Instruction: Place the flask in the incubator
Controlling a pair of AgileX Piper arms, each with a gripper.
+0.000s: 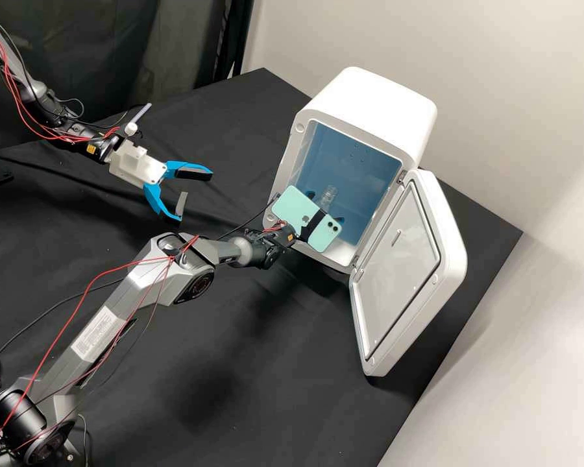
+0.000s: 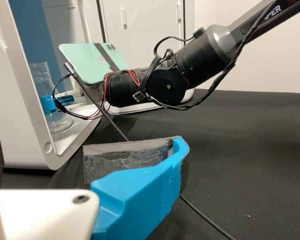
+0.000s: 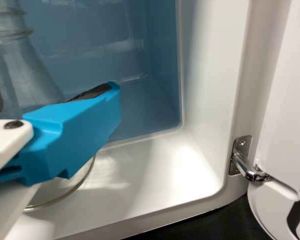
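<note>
A clear glass flask [image 1: 329, 193] stands inside the white incubator [image 1: 370, 104], its base on the white floor [image 3: 155, 185] in front of the blue inner wall. My right arm reaches through the opening, and its gripper [image 3: 40, 115] has the flask [image 3: 20, 75] between its blue fingers [image 3: 80, 130], the dark pad against the glass. In the left wrist view a blue finger crosses the flask [image 2: 42, 82]. The left gripper [image 1: 194, 192] hangs open and empty above the bench, left of the incubator. The incubator door [image 1: 402, 272] is swung wide open to the right.
A mint-green phone [image 1: 305, 217] mounted on the right arm's wrist sits across the lower part of the opening. Red and black cables run along both arms. The door hinge [image 3: 245, 160] lies close to the right gripper. Black bench cloth [image 1: 253, 363] spreads in front.
</note>
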